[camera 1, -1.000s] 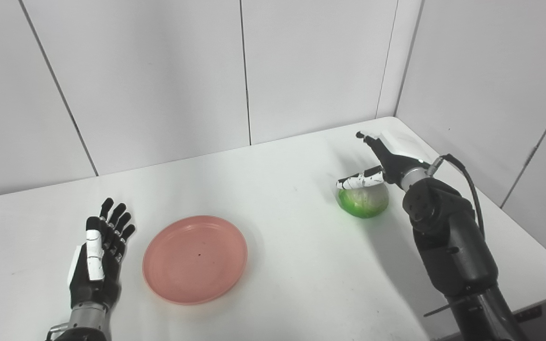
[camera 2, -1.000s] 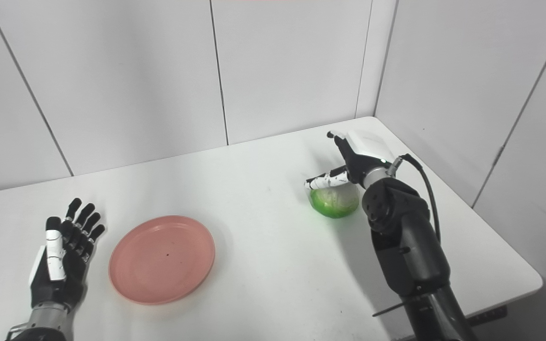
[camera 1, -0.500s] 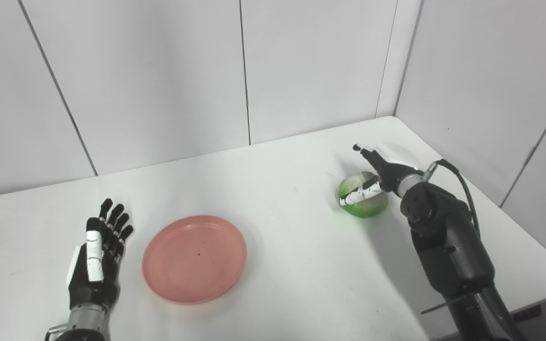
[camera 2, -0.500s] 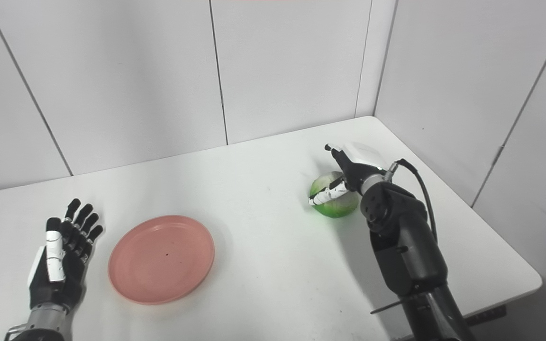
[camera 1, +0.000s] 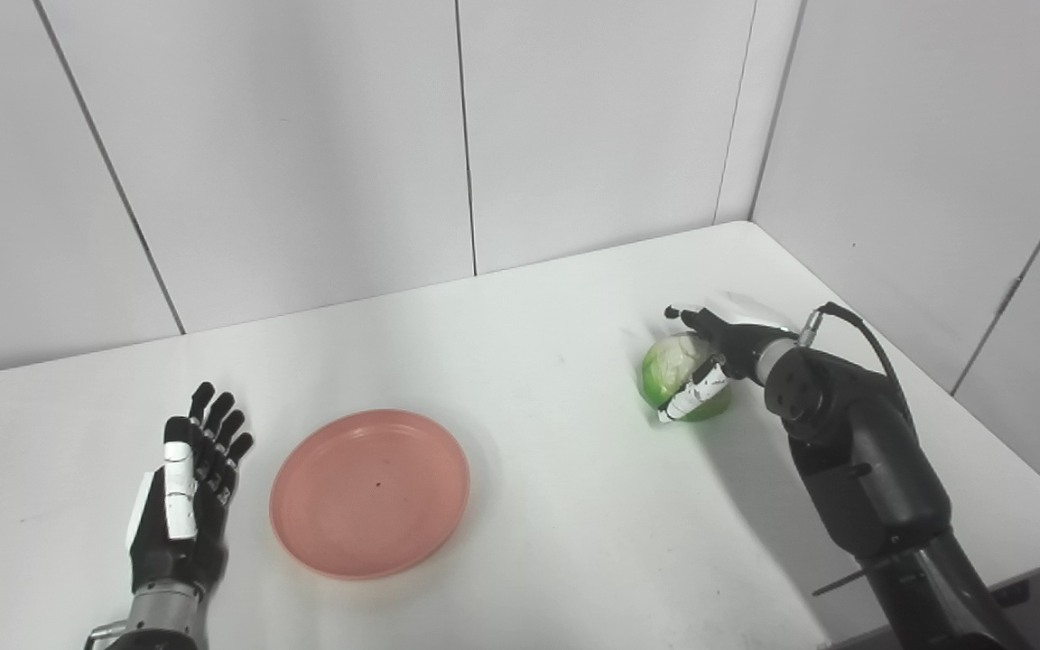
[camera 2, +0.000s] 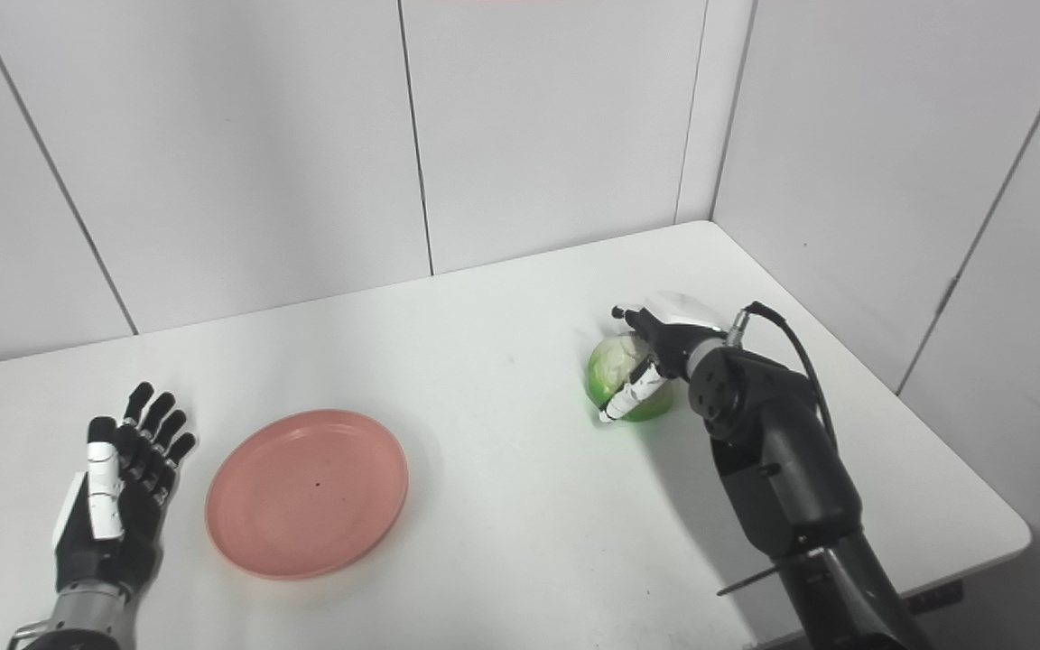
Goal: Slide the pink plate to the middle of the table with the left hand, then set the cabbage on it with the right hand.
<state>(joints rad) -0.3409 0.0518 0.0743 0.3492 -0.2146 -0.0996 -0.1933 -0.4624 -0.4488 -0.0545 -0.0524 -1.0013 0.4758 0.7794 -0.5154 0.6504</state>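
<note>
**Right hand on the cabbage, plate lying left of centre**

On the white table [camera 1: 538,506], toward the right side, my right hand [camera 1: 710,357] reaches around the cabbage [camera 1: 672,379]: the thumb crosses its near face and the fingers [camera 1: 678,315] curl over its far side, but the grip is not yet closed on it. The cabbage sits on the tabletop, inward of the right edge and well short of the back corner where the two walls meet.

The plate [camera 1: 370,492] lies flat left of the middle, well apart from the cabbage, with a broad bare stretch of table between them. A small dark speck shows near its centre. Its near rim is well back from the front edge; behind it the table runs bare to the back wall.

My left hand [camera 1: 184,495] rests just beside the plate's left rim, not touching it, fingers spread and pointing away from me, holding nothing. Bare table lies to its left.

A cable [camera 1: 863,338] loops off my right wrist. I can read no brand, label or writing anywhere.
</note>
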